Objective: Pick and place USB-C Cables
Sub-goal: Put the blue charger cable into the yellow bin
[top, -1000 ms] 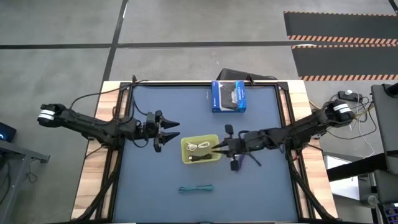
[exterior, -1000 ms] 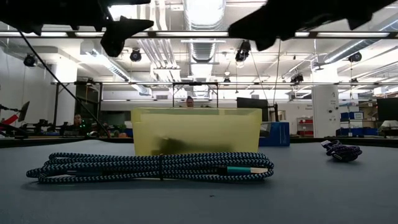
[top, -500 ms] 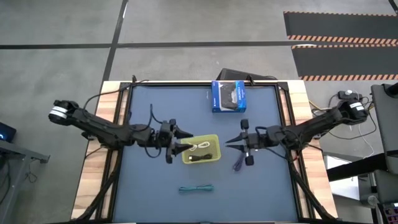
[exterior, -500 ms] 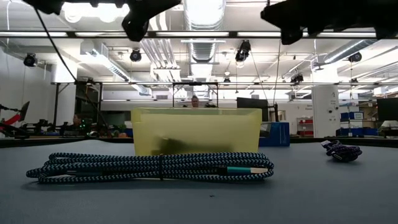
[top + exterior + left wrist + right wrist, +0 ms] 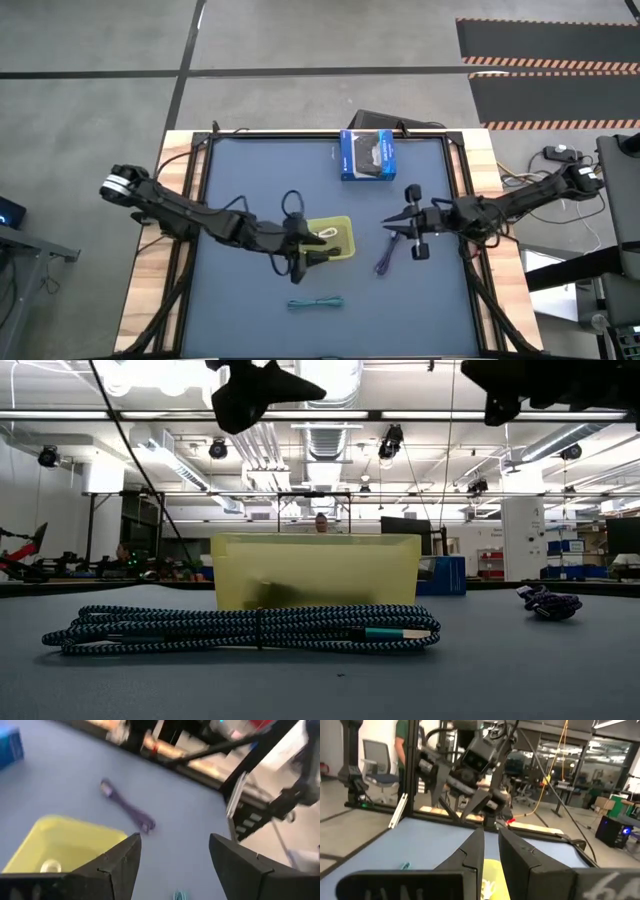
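A yellow tray [image 5: 340, 232] sits mid-table and holds the white cable [image 5: 325, 235]. A dark shape shows through the tray's wall [image 5: 270, 595], probably the black cable. The purple cable [image 5: 384, 262] lies on the mat right of the tray. Nearer the table's front edge, the teal cable [image 5: 316, 302] lies flat on the mat. My left gripper [image 5: 308, 252] hangs open above the tray's near left corner and touches nothing. My right gripper [image 5: 390, 226] hovers right of the tray, above the purple cable, with only a slit between its fingers.
A blue-and-black retail box [image 5: 367, 155] lies near the far edge. Wooden borders and dark frame rails run along the table's left and right sides. Bare mat shows left of the tray and around the teal cable [image 5: 240, 628]. People are in the room behind.
My left gripper has moved toward the table's right and near side, from beside the tray's left edge to above the tray. My right gripper has drawn back from the tray toward the right edge. The cables have not moved.
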`<action>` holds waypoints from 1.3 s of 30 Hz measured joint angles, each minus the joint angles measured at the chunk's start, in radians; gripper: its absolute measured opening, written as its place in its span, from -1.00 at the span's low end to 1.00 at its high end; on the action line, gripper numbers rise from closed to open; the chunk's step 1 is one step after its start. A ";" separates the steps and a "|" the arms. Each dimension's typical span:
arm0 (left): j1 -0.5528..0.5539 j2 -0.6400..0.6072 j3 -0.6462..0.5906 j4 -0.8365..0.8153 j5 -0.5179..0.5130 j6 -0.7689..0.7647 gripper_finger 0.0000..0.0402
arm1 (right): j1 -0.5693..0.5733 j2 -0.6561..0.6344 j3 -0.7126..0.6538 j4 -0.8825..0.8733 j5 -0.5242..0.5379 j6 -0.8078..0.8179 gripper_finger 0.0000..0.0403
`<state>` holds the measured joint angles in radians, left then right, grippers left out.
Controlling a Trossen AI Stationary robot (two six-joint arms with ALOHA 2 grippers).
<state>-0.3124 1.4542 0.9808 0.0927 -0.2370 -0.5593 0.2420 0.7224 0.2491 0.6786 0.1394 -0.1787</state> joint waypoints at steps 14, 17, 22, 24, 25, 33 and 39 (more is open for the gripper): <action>-0.067 0.191 0.349 -0.450 0.042 -0.100 0.09 | 0.000 -0.148 -0.059 -0.027 0.001 0.012 -0.76; -0.087 0.241 0.408 -0.536 0.042 -0.103 0.09 | 0.000 -0.155 -0.059 -0.041 0.001 0.013 -0.76; -0.108 0.325 0.495 -0.674 0.046 -0.116 0.09 | 0.000 -0.151 -0.060 -0.053 0.001 0.022 -0.76; -0.114 0.358 0.520 -0.680 0.070 -0.118 0.09 | 0.000 -0.151 -0.060 -0.062 0.001 0.023 -0.76; -0.119 0.373 0.531 -0.678 0.083 -0.118 0.09 | 0.000 -0.151 -0.060 -0.066 0.001 0.023 -0.76; -0.161 0.483 0.630 -0.817 0.133 -0.208 0.09 | 0.000 -0.152 -0.060 -0.091 0.001 0.022 -0.76; -0.192 0.530 0.647 -0.869 0.128 -0.241 -0.02 | 0.000 -0.150 -0.060 -0.107 0.019 0.022 -0.76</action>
<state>-0.5044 1.9845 1.6279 -0.7760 -0.1089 -0.8001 0.2420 0.5724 0.1886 0.5713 0.1585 -0.1571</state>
